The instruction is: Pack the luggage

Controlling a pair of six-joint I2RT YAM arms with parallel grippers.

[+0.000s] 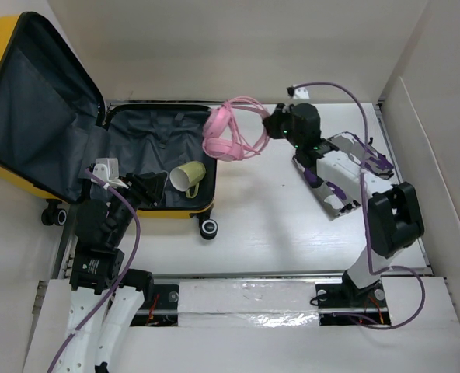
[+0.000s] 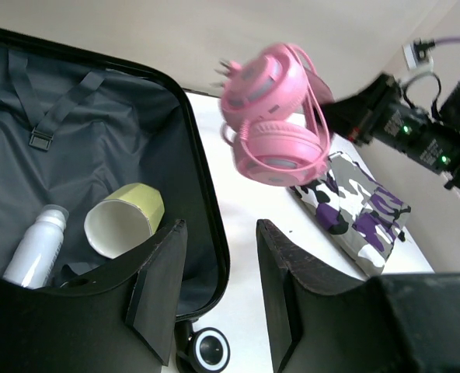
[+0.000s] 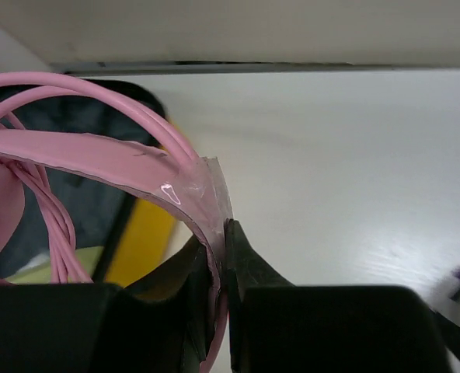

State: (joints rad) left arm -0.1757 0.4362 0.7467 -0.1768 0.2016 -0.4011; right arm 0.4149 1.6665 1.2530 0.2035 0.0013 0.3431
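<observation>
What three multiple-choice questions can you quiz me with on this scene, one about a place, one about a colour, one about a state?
1. Where is the cup?
A) inside the open luggage
B) on the table
C) in a gripper

2. What colour are the headphones?
A) blue
B) pink
C) black

3. What is the right gripper doing?
A) hanging open
B) shut on the headphones
C) shut on the cup

Answers:
1 A, the cup lies on its side on the grey lining.
2 B, both earcups and the band are pink.
3 B, the right wrist view shows its fingers pinching the band.
</observation>
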